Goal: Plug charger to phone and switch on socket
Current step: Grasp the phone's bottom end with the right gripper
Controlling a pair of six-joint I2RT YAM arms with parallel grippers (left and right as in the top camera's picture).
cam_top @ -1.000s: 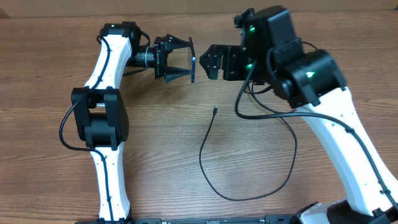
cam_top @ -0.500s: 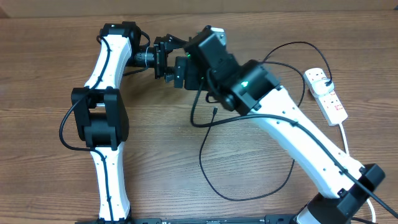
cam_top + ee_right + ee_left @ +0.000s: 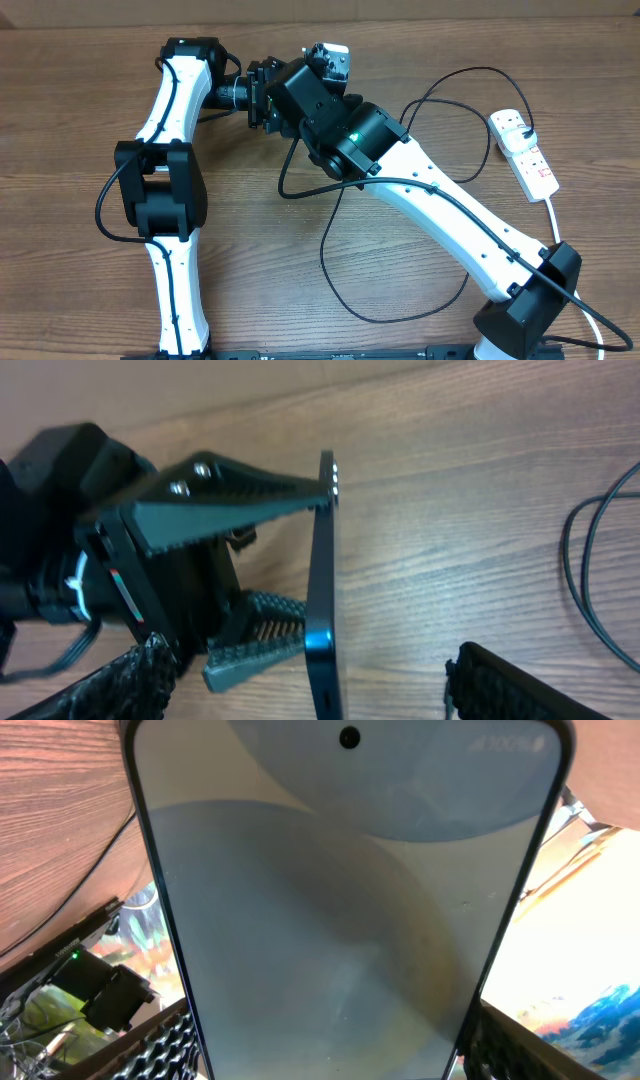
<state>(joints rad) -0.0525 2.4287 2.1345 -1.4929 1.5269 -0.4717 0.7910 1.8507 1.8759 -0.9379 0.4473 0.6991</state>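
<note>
My left gripper [image 3: 258, 95] is shut on the phone, holding it on edge above the table. In the left wrist view the phone [image 3: 340, 920] fills the frame with its pale lit screen, between the left fingers [image 3: 330, 1060]. In the right wrist view the phone [image 3: 322, 590] is edge-on, and my open right gripper [image 3: 315, 690] has one finger on each side of its near end, not touching. In the overhead view my right gripper [image 3: 285, 103] covers the phone. The charger [image 3: 325, 270] loops across the table to the socket [image 3: 540, 170] at the right.
My right arm [image 3: 450, 230] stretches diagonally across the table over part of the charger cable. The thick white cord [image 3: 560, 230] runs from the socket toward the front right. A strand of black cable [image 3: 585, 570] lies on the wood right of the phone.
My right arm has swung left, from just right of the phone to over it, uncovering the socket. The left arm and the phone have stayed still.
</note>
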